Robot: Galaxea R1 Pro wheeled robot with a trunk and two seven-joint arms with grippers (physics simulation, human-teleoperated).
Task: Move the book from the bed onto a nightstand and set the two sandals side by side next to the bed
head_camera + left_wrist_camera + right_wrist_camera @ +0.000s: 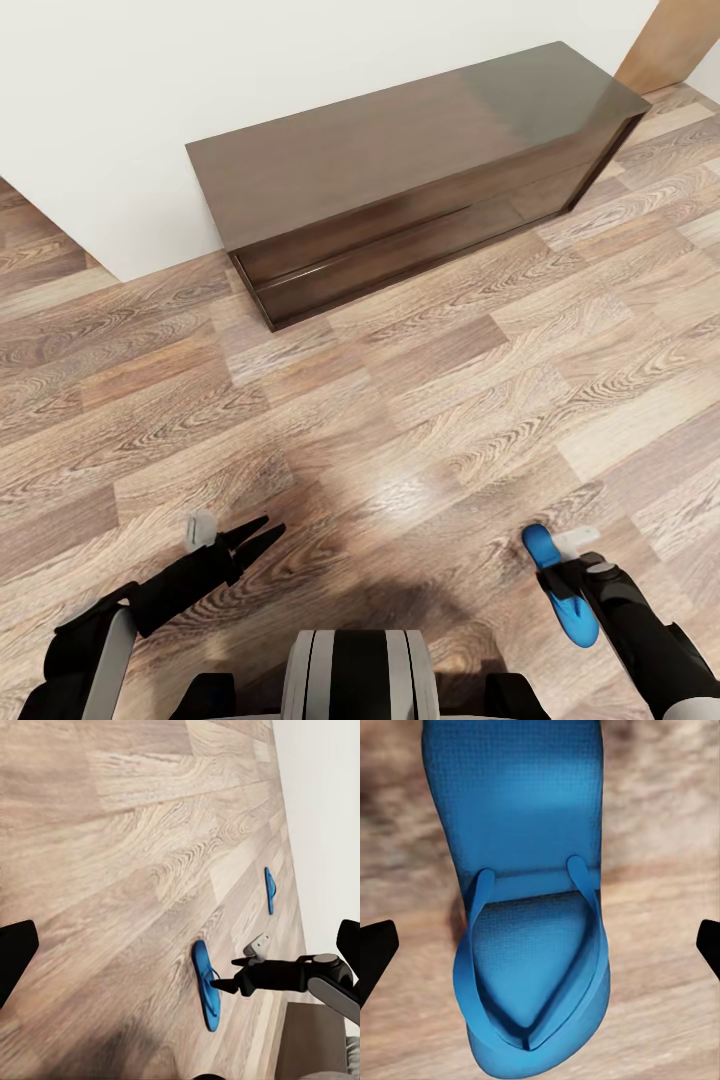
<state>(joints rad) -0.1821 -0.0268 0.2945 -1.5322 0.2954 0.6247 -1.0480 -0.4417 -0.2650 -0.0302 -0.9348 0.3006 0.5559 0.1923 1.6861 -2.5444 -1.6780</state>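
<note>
Low at the right of the head view, a blue sandal [562,585] lies flat on the wood-plank floor [400,400], directly under the right gripper [553,578]. Seen from the right wrist, the sandal [531,907] sits centred between the spread fingertips [375,952], untouched, jaws released. It looks light, thin and bendy, so pinching the sole's edges near the straps [487,945] seems safest. The second sandal [269,889] lies well apart, near the wall [322,832]. The left gripper [258,537] hovers empty, fingers parted. A long dark bench [400,170] stands at upper centre.
</note>
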